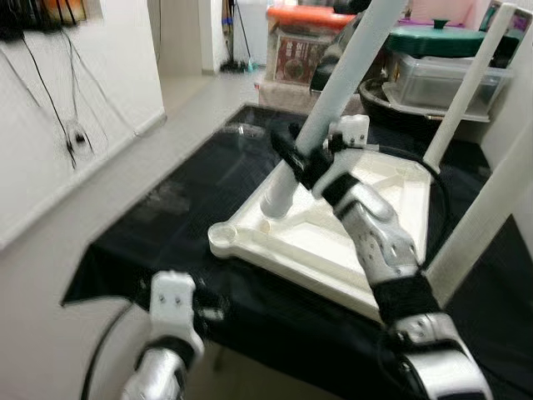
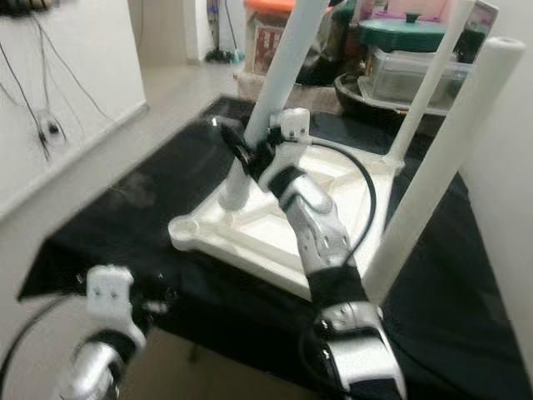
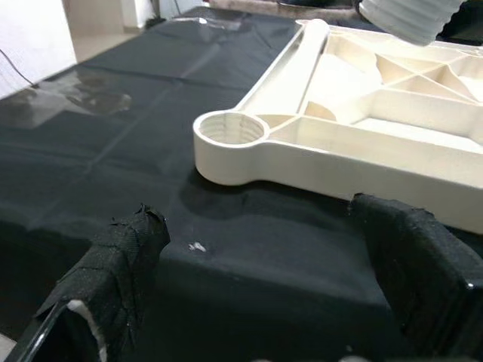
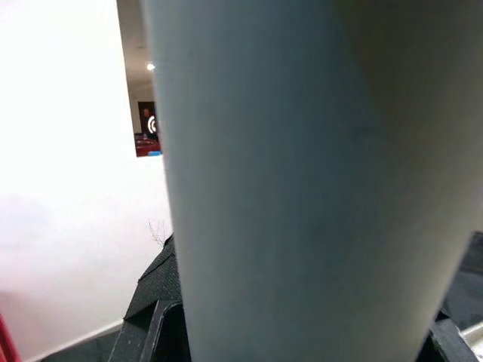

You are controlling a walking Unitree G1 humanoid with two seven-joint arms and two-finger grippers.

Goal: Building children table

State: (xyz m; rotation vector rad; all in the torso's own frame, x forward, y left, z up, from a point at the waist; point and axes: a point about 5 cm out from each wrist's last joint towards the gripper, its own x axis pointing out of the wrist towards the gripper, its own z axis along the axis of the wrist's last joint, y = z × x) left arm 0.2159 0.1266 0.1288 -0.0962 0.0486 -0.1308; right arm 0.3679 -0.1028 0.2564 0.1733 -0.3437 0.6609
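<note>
Two legs stand at the right of the upturned tabletop [image 1: 333, 242]. Your right gripper [image 1: 301, 161] clamps a third leg [image 1: 333, 100] near the near-left corner — near-left socket [image 3: 232, 130] unfilled, left gripper [image 3: 256, 294] open.

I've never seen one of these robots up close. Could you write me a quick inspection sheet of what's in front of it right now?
Surface: black cloth spread over a low surface.
Job's things: white tabletop lying upside down; two legs standing in far and near-right corners; third leg tilted over a socket; near-left socket empty.
Clutter: nothing seen on the cloth.
Grippers: right gripper shut on the tilted leg; left gripper open, low at the cloth's near edge, fingers pointing at the empty socket.
Cables: black cable looping from the right wrist; wires on the left wall.
Surroundings: storage boxes and a green lid behind.
</note>
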